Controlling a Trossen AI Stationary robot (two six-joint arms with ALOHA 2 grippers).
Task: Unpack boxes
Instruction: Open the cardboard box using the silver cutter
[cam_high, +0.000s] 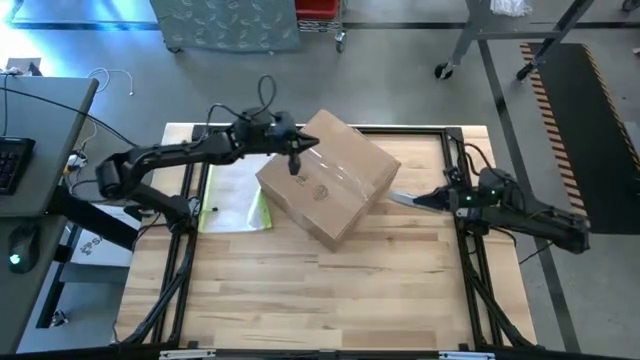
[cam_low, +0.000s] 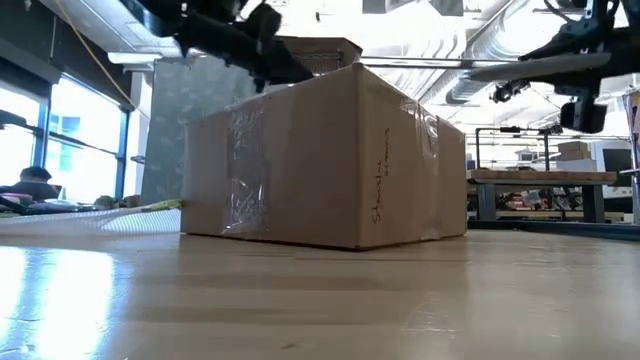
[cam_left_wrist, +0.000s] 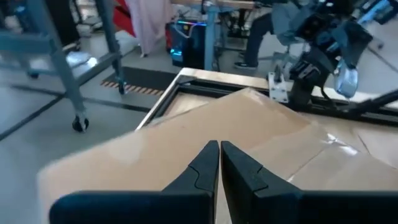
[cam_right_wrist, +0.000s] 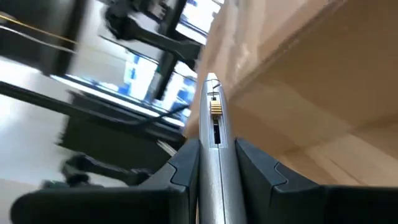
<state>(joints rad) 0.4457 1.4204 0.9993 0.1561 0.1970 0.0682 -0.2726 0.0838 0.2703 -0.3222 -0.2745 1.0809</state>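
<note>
A taped brown cardboard carton (cam_high: 328, 177) is set skewed on the far middle of the wooden table (cam_high: 300, 290), with a flat clear sleeve (cam_high: 235, 200) lying just beside it on the left. The left gripper (cam_high: 294, 160) is held over the carton's left top edge, its fingers (cam_left_wrist: 205, 165) pressed together on nothing. The right gripper (cam_high: 432, 200) is kept just off the carton's right side — its fingers (cam_right_wrist: 186, 158) are clamped on a slim silver box cutter (cam_high: 405, 199), whose blade end is pointed at the carton's right wall.
</note>
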